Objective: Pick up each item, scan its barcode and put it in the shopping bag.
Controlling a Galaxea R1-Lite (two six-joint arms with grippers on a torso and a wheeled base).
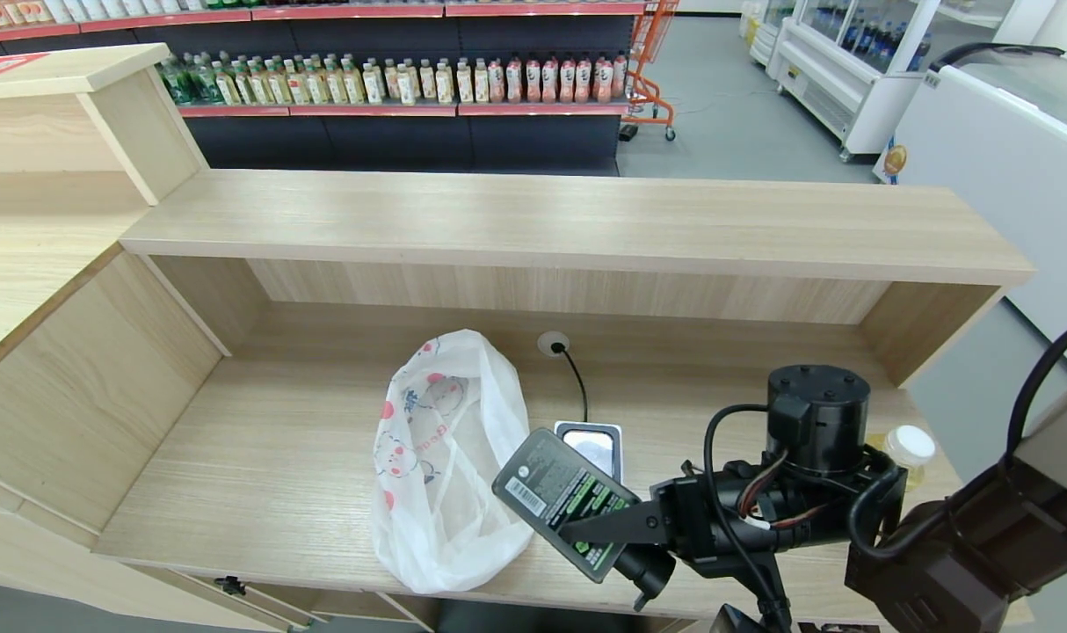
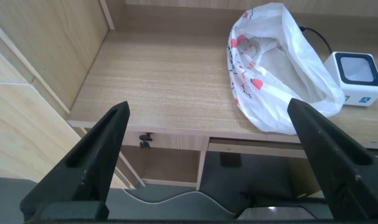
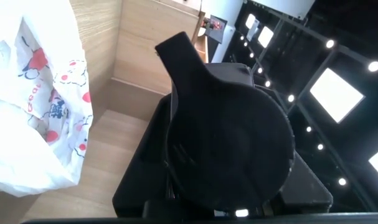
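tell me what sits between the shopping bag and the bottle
The scanner, in the head view; the right gripper holds a packet near it.

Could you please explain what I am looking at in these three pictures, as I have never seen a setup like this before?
This is a two-armed robot at a shop checkout counter. The wide picture comes from a camera on its head, looking down. The other two come from cameras on its wrists.

On the counter lie a white shopping bag with red print and a small white scanner on a cable. A bottle with a white cap stands behind the right arm.

The right gripper holds a dark flat package close to the scanner, beside the bag, with its barcode facing the head camera. The big dark shape in the right wrist picture is that package seen close up.

The left wrist picture shows the left gripper with its two black fingers spread open, holding nothing, off the counter's near edge.
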